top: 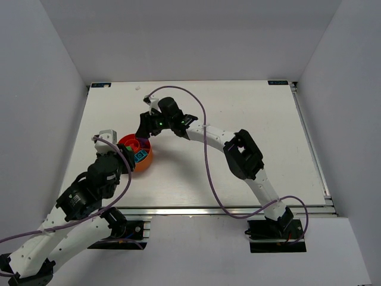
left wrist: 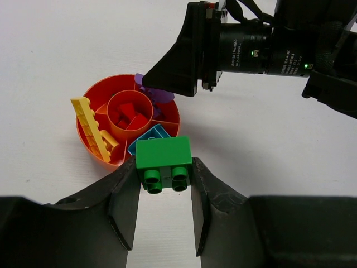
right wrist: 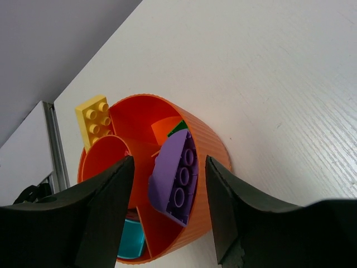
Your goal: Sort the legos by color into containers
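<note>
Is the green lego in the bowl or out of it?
Out. The left hand pinches the green lego between its fingers at the orange bowl's near rim, in no compartment.

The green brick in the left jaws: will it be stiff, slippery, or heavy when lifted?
Likely stiff: the green brick looks like hard moulded plastic, which the left gripper should not deform. Its glossy sides might slip slightly. Small beside the orange bowl, it is probably light.

The white-and-black left arm [top: 89, 190] bends forward, its black two-finger left gripper [left wrist: 164, 170] clamped on a green plastic brick [left wrist: 163, 152]; the right arm [top: 238, 149] stretches leftward, right gripper [right wrist: 170, 167] partly open.
</note>
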Motion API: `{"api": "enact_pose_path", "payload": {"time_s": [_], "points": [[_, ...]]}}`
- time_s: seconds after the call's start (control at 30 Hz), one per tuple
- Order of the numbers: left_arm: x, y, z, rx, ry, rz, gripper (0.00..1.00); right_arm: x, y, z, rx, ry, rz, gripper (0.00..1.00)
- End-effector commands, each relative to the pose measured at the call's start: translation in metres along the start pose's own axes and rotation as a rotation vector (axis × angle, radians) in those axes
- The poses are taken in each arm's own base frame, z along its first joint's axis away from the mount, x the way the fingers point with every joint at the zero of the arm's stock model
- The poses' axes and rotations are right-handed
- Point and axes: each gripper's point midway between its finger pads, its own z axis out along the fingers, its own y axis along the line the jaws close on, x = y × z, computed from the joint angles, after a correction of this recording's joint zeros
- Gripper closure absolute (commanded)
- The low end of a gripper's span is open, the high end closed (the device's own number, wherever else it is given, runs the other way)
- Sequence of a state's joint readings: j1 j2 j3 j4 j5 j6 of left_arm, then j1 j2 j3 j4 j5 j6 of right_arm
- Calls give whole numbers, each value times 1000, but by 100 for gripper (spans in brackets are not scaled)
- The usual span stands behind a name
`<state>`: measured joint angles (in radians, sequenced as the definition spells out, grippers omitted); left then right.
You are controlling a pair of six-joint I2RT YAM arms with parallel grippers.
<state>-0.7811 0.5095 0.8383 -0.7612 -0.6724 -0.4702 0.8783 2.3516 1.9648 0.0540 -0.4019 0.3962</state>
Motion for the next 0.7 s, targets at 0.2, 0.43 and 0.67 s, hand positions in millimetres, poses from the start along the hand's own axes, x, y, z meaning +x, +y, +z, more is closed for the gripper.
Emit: {"api": "enact_pose_path", "payload": {"time_s": [0.2,0.43,0.67], "points": [[-19,-17,14,6,-53,16,100,-75,34,-50,-31,-137,-69,40],[-11,-19,33,-44,-35,72,100,-101,21,-82,19,-186,-57,40],[-18,-9,67,-214,16,128,100,-119,-36,-185,73,-247,-25,72]]}}
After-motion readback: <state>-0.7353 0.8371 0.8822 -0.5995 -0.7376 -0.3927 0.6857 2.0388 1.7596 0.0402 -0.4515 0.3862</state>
